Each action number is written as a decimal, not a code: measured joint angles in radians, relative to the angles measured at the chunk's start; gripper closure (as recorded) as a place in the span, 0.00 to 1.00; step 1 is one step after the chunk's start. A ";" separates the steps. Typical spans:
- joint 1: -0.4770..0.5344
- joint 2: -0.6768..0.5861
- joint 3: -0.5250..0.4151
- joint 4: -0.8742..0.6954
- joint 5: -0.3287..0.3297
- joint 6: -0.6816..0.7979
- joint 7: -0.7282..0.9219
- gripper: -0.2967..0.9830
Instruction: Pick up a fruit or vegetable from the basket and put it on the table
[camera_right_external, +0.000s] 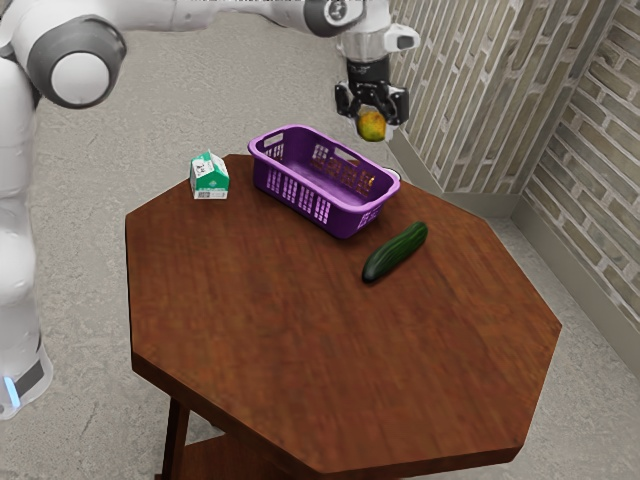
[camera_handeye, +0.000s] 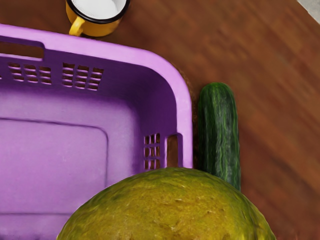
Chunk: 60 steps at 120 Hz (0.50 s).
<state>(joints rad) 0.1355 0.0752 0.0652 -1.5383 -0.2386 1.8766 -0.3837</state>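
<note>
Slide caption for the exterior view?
Gripper holds a mottled yellow fruit aloft; purple basket and cucumber rest on the table.

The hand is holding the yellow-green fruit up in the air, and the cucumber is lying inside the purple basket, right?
No: the cucumber lies on the table beside the purple basket, not inside it, as the exterior view shows. The hand does hold the yellow-green fruit up in the air.

Exterior view: you see bright, even lighting. Wrist view: you see the purple basket darkly shaded along its inner walls, paler across its floor.
</note>
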 joint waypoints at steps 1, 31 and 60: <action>-0.008 0.000 -0.007 0.002 0.001 0.000 -0.003 0.48; -0.083 0.006 -0.073 0.038 0.000 0.003 -0.071 0.31; -0.079 -0.113 -0.081 0.039 0.059 0.003 -0.325 0.25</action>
<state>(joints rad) 0.0563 -0.0380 -0.0155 -1.4996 -0.1800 1.8791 -0.7085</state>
